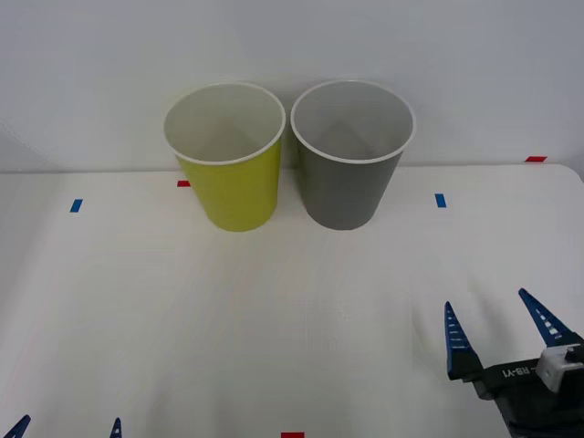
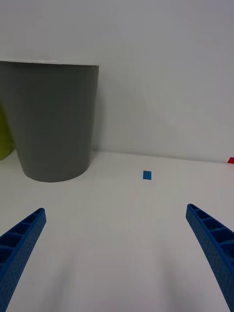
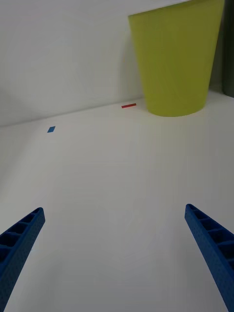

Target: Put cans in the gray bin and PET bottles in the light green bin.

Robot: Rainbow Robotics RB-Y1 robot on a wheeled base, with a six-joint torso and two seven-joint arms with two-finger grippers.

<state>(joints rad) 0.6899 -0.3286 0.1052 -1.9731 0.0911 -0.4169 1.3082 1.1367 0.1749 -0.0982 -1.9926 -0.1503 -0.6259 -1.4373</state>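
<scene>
Right now, operator, you have this before you:
Table (image 1: 274, 347): white, spanning your whole front view, both bins standing at its far edge against the wall.
Light green bin (image 1: 230, 155): upright, on your left, its rim just beside the gray bin's rim.
Gray bin (image 1: 349, 151): upright, on your right; what shows of its pale inside looks bare, though you cannot see the bottom.
Right gripper (image 1: 500, 328): low at your near right, blue fingers (image 2: 19, 243) spread wide, nothing between them.
Left gripper (image 1: 66, 427): at your near left corner, just the fingertips (image 3: 209, 243) showing, spread wide, holding nothing.
Tape marks (image 1: 441, 200): small blue and red pieces scattered across the table.
</scene>
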